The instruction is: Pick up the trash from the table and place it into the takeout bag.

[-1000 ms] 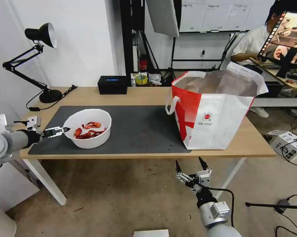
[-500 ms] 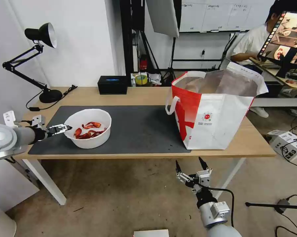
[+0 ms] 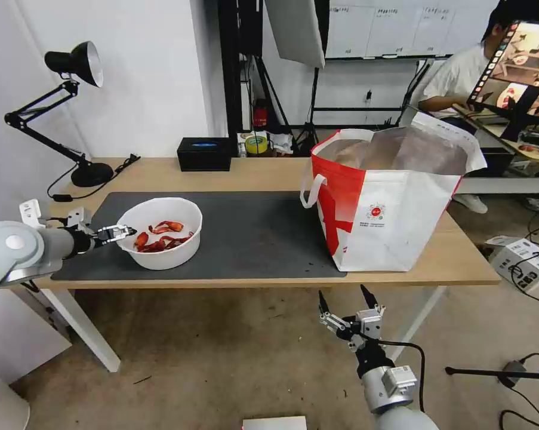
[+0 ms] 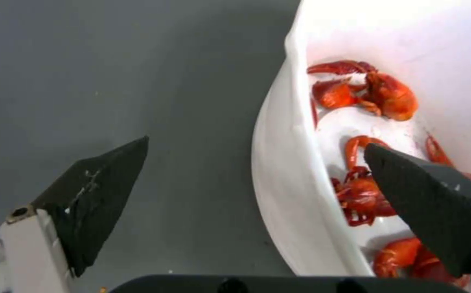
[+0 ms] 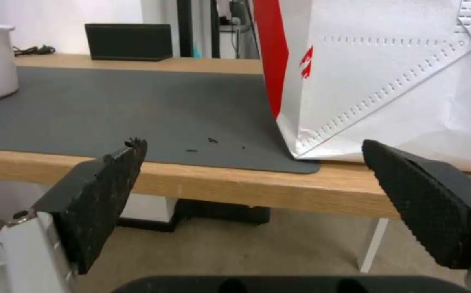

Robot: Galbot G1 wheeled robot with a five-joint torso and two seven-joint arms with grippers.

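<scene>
From left: our left gripper [image 3: 121, 230] is spread wide, straddling the rim of the bowl of crayfish shells [image 3: 159, 232] on the mat [image 3: 251, 239], not yet clamped, takeout bag [image 3: 394, 200] waits at right w/ a lamp & black box also on the table [image 3: 269, 172], right gripper [image 3: 342, 297] idle & open below the edge

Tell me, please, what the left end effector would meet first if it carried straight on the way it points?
Probably the near wall of the white bowl: the open left end effector straddles its rim, one finger outside over the mat, the other above the shells.
</scene>
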